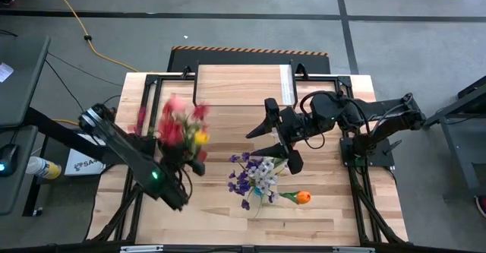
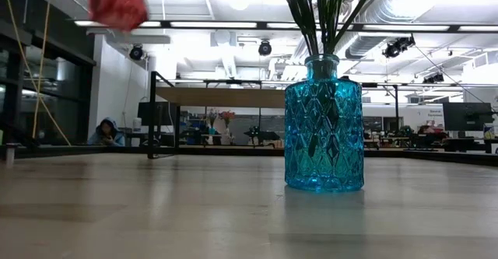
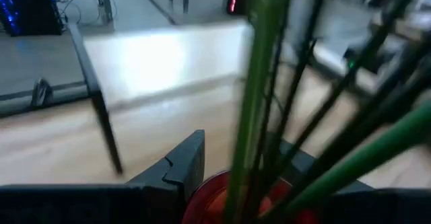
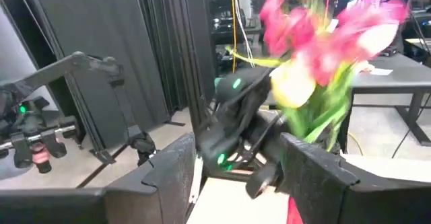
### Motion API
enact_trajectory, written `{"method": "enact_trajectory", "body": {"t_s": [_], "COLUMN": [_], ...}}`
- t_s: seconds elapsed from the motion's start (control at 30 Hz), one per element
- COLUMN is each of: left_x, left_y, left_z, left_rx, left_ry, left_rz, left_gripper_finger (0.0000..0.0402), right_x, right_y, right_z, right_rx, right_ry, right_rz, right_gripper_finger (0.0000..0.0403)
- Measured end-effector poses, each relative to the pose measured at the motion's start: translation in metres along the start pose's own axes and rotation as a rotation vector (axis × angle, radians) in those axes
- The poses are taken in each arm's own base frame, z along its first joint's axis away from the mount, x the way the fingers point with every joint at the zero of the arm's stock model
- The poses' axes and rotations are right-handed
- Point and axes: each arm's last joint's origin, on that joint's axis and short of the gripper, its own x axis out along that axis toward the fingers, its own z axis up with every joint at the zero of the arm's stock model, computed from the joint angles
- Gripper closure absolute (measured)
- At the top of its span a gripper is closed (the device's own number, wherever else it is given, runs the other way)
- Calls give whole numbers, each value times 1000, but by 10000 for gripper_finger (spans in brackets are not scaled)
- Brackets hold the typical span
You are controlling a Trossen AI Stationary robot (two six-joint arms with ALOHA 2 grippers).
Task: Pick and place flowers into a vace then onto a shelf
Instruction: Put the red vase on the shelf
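The slatted surface [image 1: 319, 215] carried the shelf [image 1: 243, 84] at its far edge and, nearer the middle, a blue vase [image 2: 324, 123] holding purple and whitish sprays [image 1: 254, 175], with an orange tulip [image 1: 302, 197] leaning out to the side. The left arm [image 1: 125, 150] held a bunch of red, pink and yellow flowers [image 1: 178, 124] above the surface's left side, its jaws gripping the red vase they stood in. The right gripper [image 1: 275, 137] hovered between shelf and vase, 2 jaws spread and empty.

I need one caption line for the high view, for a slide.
Left gripper holds tulips; right gripper open above purple sprays.
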Motion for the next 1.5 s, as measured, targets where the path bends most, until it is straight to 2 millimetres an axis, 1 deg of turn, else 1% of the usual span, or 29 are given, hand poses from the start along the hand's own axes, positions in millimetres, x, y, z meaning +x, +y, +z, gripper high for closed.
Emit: {"method": "enact_trajectory", "body": {"t_s": [0.07, 0.1, 0.2, 0.37, 0.53, 0.6, 0.8, 0.93, 1.03, 1.13, 1.3, 1.5], "left_x": [6, 9, 22, 41, 68, 81, 132, 167, 192, 214, 241, 261], "left_y": [0, -1, -3, -1, -2, -2, -7, -5, 1, 8, 16, 21], "left_z": [19, 25, 49, 91, 121, 132, 158, 167, 165, 161, 153, 143], "left_rx": [-13, -13, -33, -77, -99, -118, -126, -114, -104, -98, -83, -54], "left_ry": [-16, -8, -24, -46, -71, -90, -112, -111, -77, -47, -16, 14], "left_rz": [18, 32, 83, 153, 223, 247, 277, 304, 346, 389, 452, 500], "left_gripper_finger": [229, 229, 229, 229, 229, 229, 229, 229, 229, 229, 229, 229], "right_x": [-4, -6, -18, -47, -78, -90, -118, -134, -144, -153, -159, -158], "right_y": [0, 0, 0, 2, 1, 2, 2, 2, 2, 3, 2, -1], "right_z": [3, 4, 13, 30, 41, 44, 49, 50, 50, 49, 46, 43], "right_rx": [-1, -5, -37, -103, -167, -183, -223, -236, -245, -265, -298, -342], "right_ry": [-12, -17, -47, -107, -125, -122, -110, -92, -75, -55, -16, 29], "right_rz": [-3, -3, -11, -28, -60, -75, -148, -186, -214, -251, -325, -378], "right_gripper_finger": [197, 196, 196, 196, 198, 198, 199, 197, 197, 199, 197, 201]}}
